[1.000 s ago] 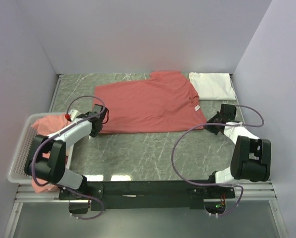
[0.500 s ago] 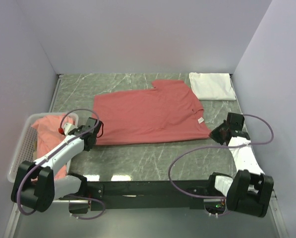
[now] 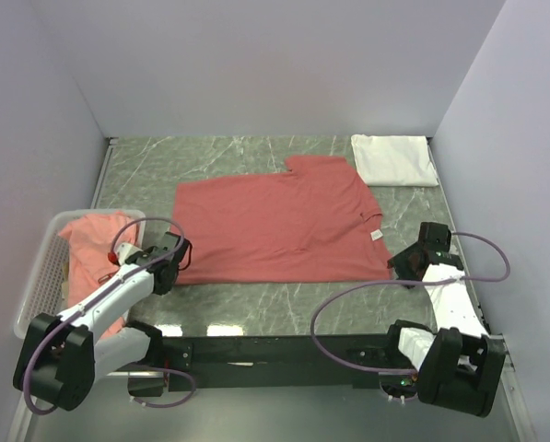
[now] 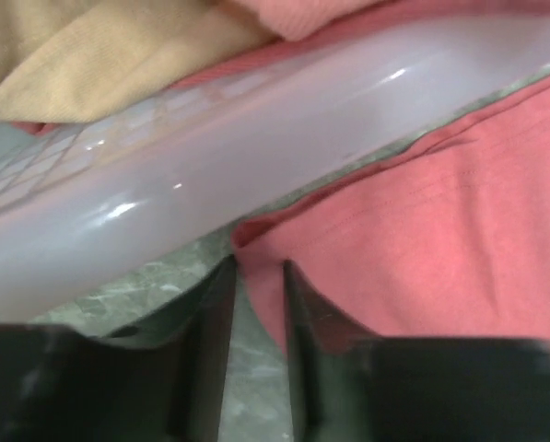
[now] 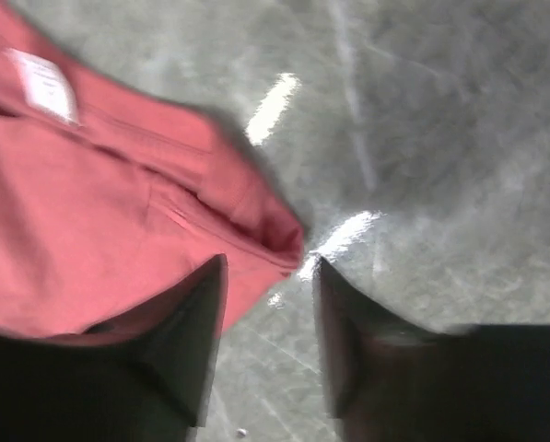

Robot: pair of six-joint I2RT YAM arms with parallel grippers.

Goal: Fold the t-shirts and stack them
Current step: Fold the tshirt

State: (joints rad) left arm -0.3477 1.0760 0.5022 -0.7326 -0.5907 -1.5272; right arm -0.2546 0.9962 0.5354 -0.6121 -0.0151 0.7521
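A white mesh basket (image 3: 37,276) at the left holds a crumpled salmon t-shirt (image 3: 95,235). Just beside it, the left gripper (image 4: 253,272) has its jaws parted and empty at the near-left corner of a red t-shirt (image 3: 275,221), which is spread flat on the marble table (image 3: 284,299). The right gripper (image 5: 270,267), also parted and empty, sits at the shirt's near-right corner. A folded white t-shirt (image 3: 394,158) lies at the far right.

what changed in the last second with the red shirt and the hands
The red shirt was pulled toward the near side by the left hand and right hand. Both have now opened and let go of its near corners. The folded white shirt and basket stayed put.
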